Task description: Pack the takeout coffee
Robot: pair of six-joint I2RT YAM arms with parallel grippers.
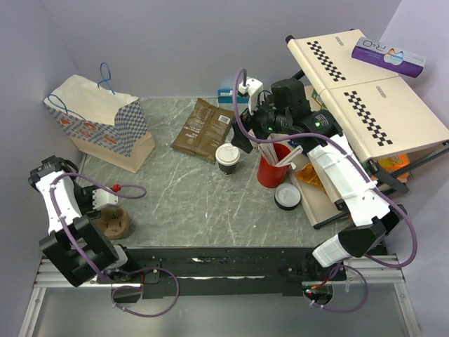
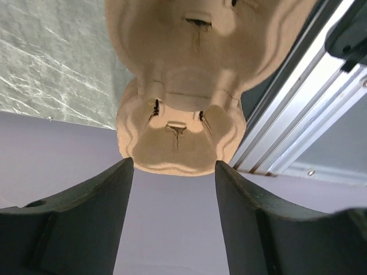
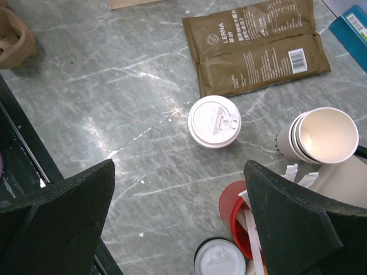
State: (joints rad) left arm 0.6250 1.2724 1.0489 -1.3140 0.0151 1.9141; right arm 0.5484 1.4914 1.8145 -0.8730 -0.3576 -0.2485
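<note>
Marble table (image 1: 175, 200) holds one takeout coffee (image 1: 227, 157), one red cup (image 1: 269, 173), one loose lid (image 1: 287, 196).

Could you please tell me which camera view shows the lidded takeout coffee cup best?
The right wrist view: the takeout coffee cup sits near centre, seen from above, its white lid sharp. The top external view shows it small, beside the brown pouch. The left wrist view does not show it.

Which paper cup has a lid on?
The takeout coffee cup, standing by itself near the brown coffee pouch, has a round white lid on top. The stacked cream cups have no lids, and the red cup holds white sticks.
</note>
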